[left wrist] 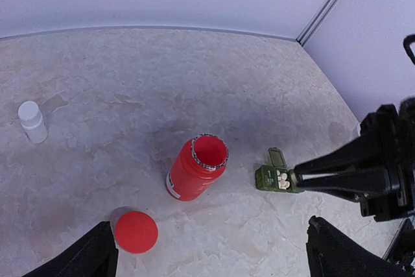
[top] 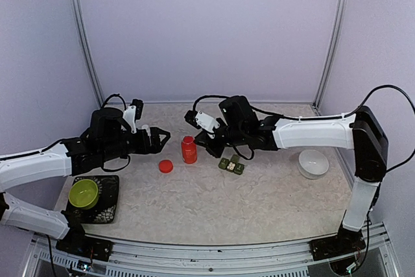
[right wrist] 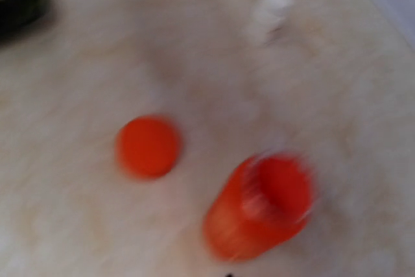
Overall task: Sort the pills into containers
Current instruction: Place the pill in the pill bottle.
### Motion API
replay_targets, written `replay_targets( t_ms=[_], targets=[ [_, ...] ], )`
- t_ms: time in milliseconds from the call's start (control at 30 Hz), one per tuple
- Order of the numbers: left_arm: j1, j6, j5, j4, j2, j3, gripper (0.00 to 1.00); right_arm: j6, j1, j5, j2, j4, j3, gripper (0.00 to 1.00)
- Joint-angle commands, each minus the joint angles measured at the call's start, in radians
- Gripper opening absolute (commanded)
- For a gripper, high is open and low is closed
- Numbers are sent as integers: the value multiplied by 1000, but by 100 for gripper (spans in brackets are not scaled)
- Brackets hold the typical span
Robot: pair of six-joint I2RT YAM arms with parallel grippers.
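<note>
The containers (left wrist: 267, 178) are a short dark green pill box right of the open red bottle (left wrist: 196, 176). One cell's lid stands up, and whitish pills (left wrist: 283, 179) lie in the open cell. From above, the containers (top: 231, 165) sit at mid-table. My right gripper (left wrist: 297, 178) is shut, its tips well above the table, with nothing visible between them. From above, the right gripper (top: 214, 150) is between bottle and box. The blurred right wrist view shows no fingers. My left gripper (left wrist: 214, 264) is wide open above the red cap (left wrist: 136, 231) and the table in front of the bottle.
A small white bottle (left wrist: 32, 121) stands far left. A white bowl (top: 313, 163) sits at the right. A lime-green bowl (top: 83, 193) rests on a black tray (top: 109, 209) at the near left. The red bottle (top: 189, 150) and cap (top: 166, 166) lie between the two arms.
</note>
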Motion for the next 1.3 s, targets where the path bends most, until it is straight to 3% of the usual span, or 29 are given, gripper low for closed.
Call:
replay_targets(
  t_ms=[0,233,733,867,1167,1267],
  targets=[
    [-5,0,-24,0,-39,-32,99,11,-33,31,133,-50,172,8],
    [-3,-8,-27,-2,-56,-61,99,22,-49,-9,271,-86,339,8],
    [1,-16,-23,18,-32,-77,99,32,-52,28,361,-88,410,12],
    [1,-18,-22,18,-37,-81,99,37,-53,34,356,-84,413,25],
    [0,-17,-15,28,-25,-70,99,46,-57,31,318,-107,407,36],
    [-4,-14,8,41,3,-51,99,119,-81,15,243,-102,328,44]
  ],
)
